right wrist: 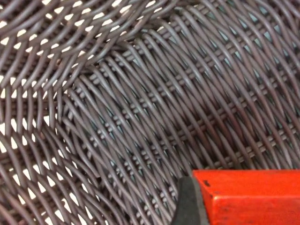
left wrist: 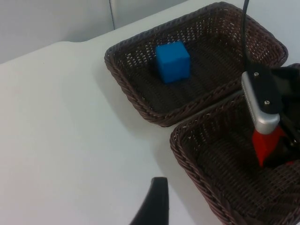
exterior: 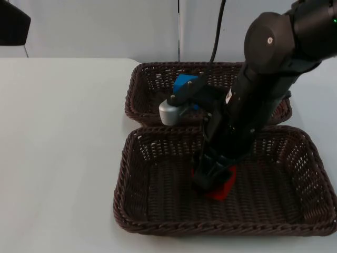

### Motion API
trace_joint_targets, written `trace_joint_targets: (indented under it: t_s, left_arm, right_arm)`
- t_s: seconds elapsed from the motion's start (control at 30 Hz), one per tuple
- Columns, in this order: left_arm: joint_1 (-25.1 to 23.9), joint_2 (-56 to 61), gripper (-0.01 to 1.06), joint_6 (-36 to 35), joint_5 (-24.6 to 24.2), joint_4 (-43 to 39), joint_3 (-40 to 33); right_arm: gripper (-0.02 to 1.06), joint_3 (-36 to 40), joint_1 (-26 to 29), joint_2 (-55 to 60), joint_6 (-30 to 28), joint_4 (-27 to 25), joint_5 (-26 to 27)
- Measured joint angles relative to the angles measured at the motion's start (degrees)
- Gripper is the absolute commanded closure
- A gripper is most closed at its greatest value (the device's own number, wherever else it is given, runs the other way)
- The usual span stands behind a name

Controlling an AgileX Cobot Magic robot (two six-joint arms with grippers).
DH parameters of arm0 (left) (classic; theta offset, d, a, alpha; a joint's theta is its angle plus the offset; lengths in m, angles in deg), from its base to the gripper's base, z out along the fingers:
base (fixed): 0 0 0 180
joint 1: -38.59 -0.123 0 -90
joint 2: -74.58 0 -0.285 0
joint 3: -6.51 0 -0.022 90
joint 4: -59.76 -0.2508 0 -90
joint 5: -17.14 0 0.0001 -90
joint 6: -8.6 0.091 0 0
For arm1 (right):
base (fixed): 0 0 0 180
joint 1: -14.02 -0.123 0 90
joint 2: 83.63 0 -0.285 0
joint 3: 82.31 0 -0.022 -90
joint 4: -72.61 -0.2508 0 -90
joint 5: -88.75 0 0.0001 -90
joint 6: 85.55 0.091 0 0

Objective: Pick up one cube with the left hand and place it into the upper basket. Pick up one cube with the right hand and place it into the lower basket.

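Note:
My right gripper (exterior: 208,176) reaches down into the lower basket (exterior: 122,182) and is shut on a red cube (exterior: 222,188), which sits at or just above the woven floor. In the right wrist view a black fingertip (right wrist: 190,204) presses against the red cube's (right wrist: 253,197) side. The left wrist view shows the red cube (left wrist: 267,143) below the right arm's silver wrist. A blue cube (exterior: 183,83) (left wrist: 173,61) lies in the upper basket (exterior: 131,105) (left wrist: 126,93). My left arm (exterior: 11,22) waits at the far left, its gripper (left wrist: 157,206) over bare table.
The two dark wicker baskets stand edge to edge, the lower basket's rim (left wrist: 187,159) touching the upper one's. White table stretches to the left of both. The grey partition wall closes the back.

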Motion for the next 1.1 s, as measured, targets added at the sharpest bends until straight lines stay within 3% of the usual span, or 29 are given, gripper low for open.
trace_joint_targets:
  t_s: [0.1,0.2,0.8,1.1]
  left_arm:
    - [0.00,0.00,0.25,0.00,0.00,0.00,0.00]
    - [0.00,0.00,0.25,0.00,0.00,0.00,0.00]
    - [0.00,0.00,0.25,0.00,0.00,0.00,0.00]
    - [0.00,0.00,0.25,0.00,0.00,0.00,0.00]
  right_arm:
    - [0.46,0.00,0.00,0.00,-0.11,0.00,0.00]
    - [0.41,0.00,0.00,0.00,-0.21,0.00,0.00]
    - [0.40,0.00,0.00,-1.08,-0.21,0.00,-0.32]
    - [0.40,0.00,0.00,-10.69,-0.21,0.00,-0.55]
